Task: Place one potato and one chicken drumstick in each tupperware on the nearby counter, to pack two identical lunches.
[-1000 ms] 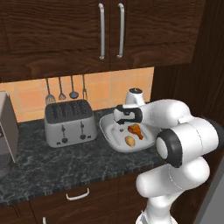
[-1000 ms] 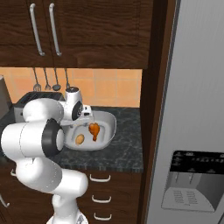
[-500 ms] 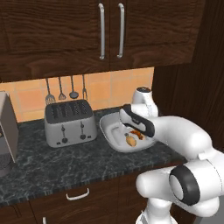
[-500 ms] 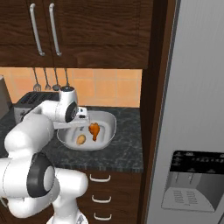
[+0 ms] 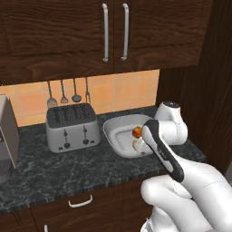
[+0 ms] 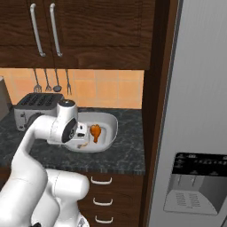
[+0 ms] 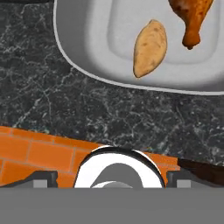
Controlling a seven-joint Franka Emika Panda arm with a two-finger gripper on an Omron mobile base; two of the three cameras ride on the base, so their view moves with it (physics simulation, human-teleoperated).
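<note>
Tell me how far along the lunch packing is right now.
One tupperware on the counter already holds a potato and a chicken drumstick, so one lunch looks packed. The claw holds nothing. A second tupperware, presumably left to fill, isn't visible here.

pale grey-white shallow tupperware (image 7: 100,52) | tan-yellow oval potato (image 7: 150,48) | orange-brown drumstick (image 7: 191,17) | black-grey marbled stone desk (image 7: 65,105)
</note>
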